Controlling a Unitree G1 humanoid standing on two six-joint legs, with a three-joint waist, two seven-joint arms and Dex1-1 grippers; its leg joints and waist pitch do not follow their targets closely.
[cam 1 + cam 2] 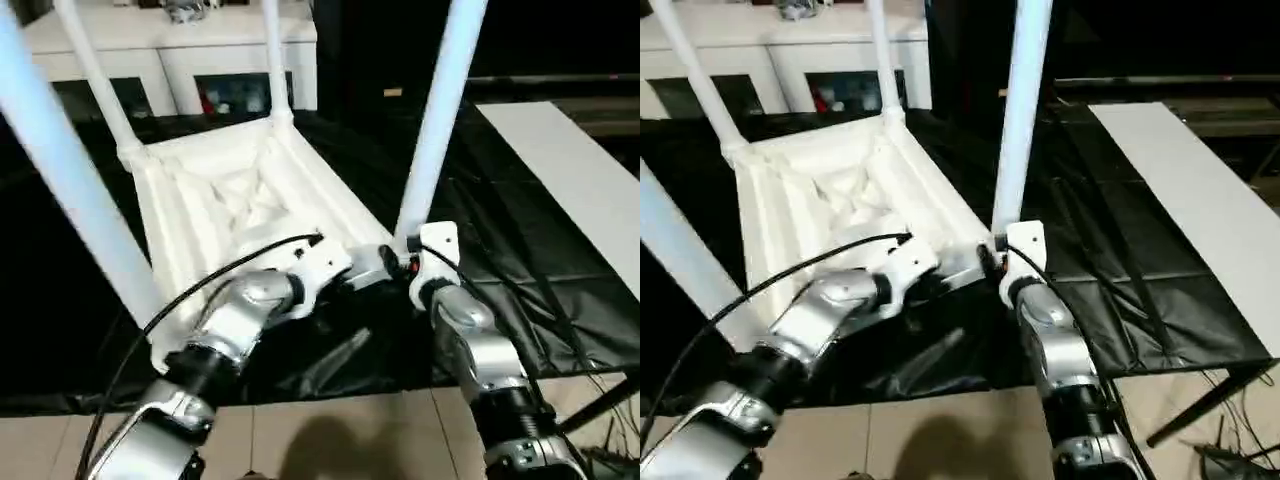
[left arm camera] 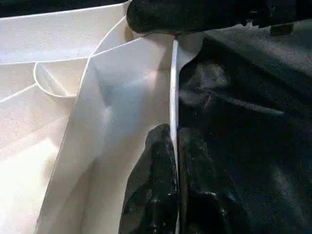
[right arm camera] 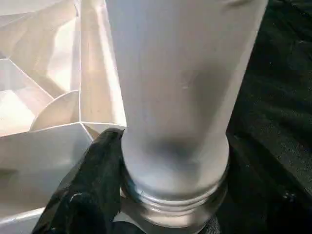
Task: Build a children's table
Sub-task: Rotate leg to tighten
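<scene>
While the children's table [image 1: 235, 200] lies upside down on the black sheet [image 1: 500, 250], its ribbed underside faces up and four white legs rise from its corner sockets. One leg [image 1: 440, 110] stands at the near corner on the robot's right, another leg [image 1: 60, 170] at the near corner on the robot's left, and two more [image 1: 272, 55] [image 1: 95, 70] at the far corners.

At the near edge of the upturned top, the left pincer [image 2: 174, 161] is clenched on the thin rim wall, one black finger [image 2: 156, 170] on each side of it. Just beside it, the right pincer [image 3: 161, 204] grips the base of the near right leg where the threaded collar meets the socket; a black finger [image 3: 92, 180] presses the leg's side.

Beyond the table stands a white cabinet [image 1: 200, 50] with glass doors. A flat white board [image 1: 580, 180] lies on the sheet, well apart to the robot's right. Beige floor tiles [image 1: 340, 430] show beneath the silver forearms.
</scene>
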